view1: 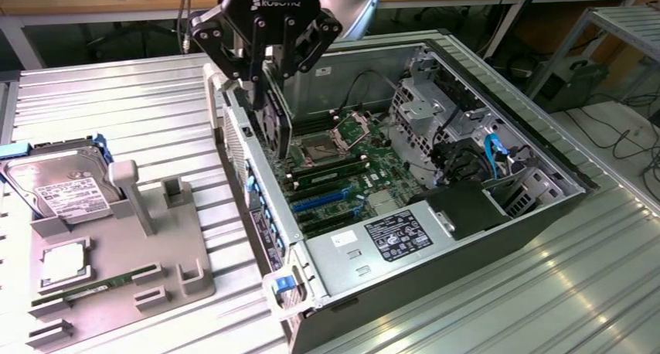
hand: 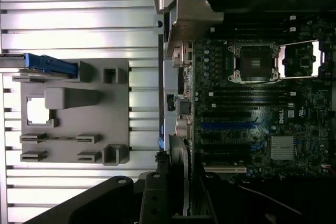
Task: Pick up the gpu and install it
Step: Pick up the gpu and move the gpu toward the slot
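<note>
Exterior view: the tool (view1: 264, 85) is closed partway on the top edge of the graphics card (view1: 273, 126), its fingers pinching the card from both faces. The card hangs upright straight below the tool, inside the open computer case (view1: 454, 253) and close to the case's rear wall. Whether its lower edge touches the main board (view1: 356, 180) cannot be told. The empty processor socket (view1: 314, 149) lies just beside the card. Well apart from the tool, on the ribbed desk (view1: 134, 114), a grey tray (view1: 113, 269) carries a hard drive (view1: 62, 188) and a memory stick (view1: 93, 287). In the wrist view the card (hand: 185, 182) shows edge-on under the tool (hand: 168, 203).
</note>
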Robot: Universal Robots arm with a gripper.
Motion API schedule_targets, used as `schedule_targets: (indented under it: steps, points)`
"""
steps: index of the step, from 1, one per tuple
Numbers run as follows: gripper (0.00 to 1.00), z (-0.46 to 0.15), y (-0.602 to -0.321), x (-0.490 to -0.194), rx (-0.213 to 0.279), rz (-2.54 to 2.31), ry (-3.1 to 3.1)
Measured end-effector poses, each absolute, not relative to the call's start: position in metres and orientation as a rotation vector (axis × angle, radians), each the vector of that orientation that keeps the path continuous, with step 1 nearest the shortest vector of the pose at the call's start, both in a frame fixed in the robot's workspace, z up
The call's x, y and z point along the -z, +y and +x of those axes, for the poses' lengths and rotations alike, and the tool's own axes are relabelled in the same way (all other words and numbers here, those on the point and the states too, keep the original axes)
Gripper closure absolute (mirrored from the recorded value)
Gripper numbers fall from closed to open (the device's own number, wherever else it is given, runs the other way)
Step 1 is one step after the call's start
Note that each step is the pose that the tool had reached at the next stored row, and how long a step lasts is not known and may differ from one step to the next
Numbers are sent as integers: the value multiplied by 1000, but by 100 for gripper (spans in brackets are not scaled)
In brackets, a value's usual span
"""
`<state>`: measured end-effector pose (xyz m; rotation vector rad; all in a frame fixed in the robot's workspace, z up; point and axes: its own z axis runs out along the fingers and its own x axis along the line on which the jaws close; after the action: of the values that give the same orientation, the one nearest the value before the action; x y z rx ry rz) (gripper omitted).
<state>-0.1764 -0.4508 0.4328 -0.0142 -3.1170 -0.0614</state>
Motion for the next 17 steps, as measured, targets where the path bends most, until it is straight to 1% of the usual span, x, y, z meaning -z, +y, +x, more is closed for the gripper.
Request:
schedule_targets:
  steps: [17]
  points:
    - [73, -135, -451, -432, 61, 52, -3116]
